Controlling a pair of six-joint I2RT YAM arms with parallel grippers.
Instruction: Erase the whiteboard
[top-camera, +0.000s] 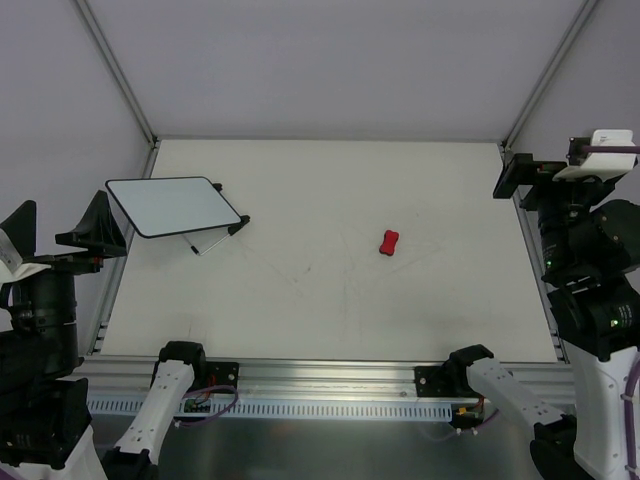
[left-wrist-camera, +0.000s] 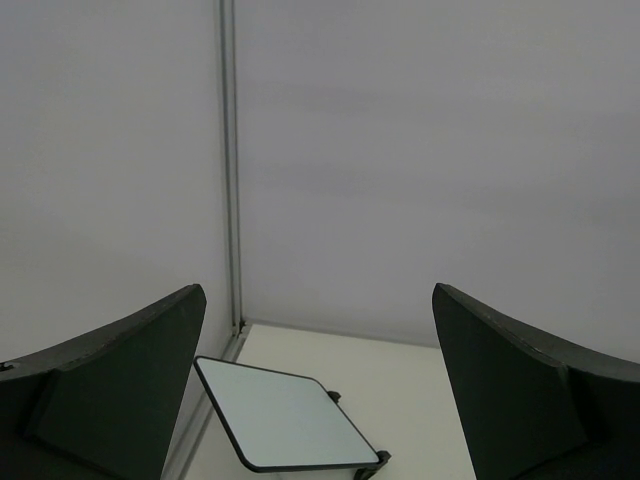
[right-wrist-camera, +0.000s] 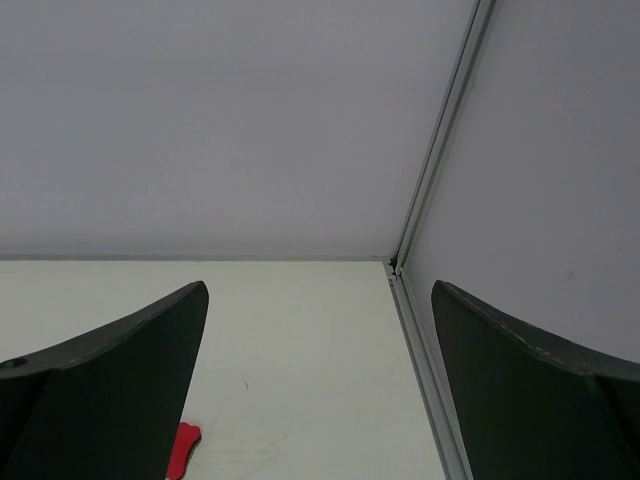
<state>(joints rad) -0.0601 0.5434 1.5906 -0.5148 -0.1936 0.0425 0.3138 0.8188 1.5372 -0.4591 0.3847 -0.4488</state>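
Top external view shows the whiteboard (top-camera: 172, 205) at the far left of the table (top-camera: 330, 300), tilted on its black feet, with a slim pen-like object (top-camera: 207, 243) just beside its near edge. A red eraser (top-camera: 389, 242) lies right of centre, well apart from the board, with scuffed tabletop between them. The left gripper (left-wrist-camera: 318, 290) hangs by the left edge, jaws spread and empty, facing the board. The right gripper (right-wrist-camera: 320, 290) is likewise released at the right edge.

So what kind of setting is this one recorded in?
Most likely a lab robot test cell: a white table enclosed by plain panels on aluminium framing, holding a whiteboard and a red eraser.
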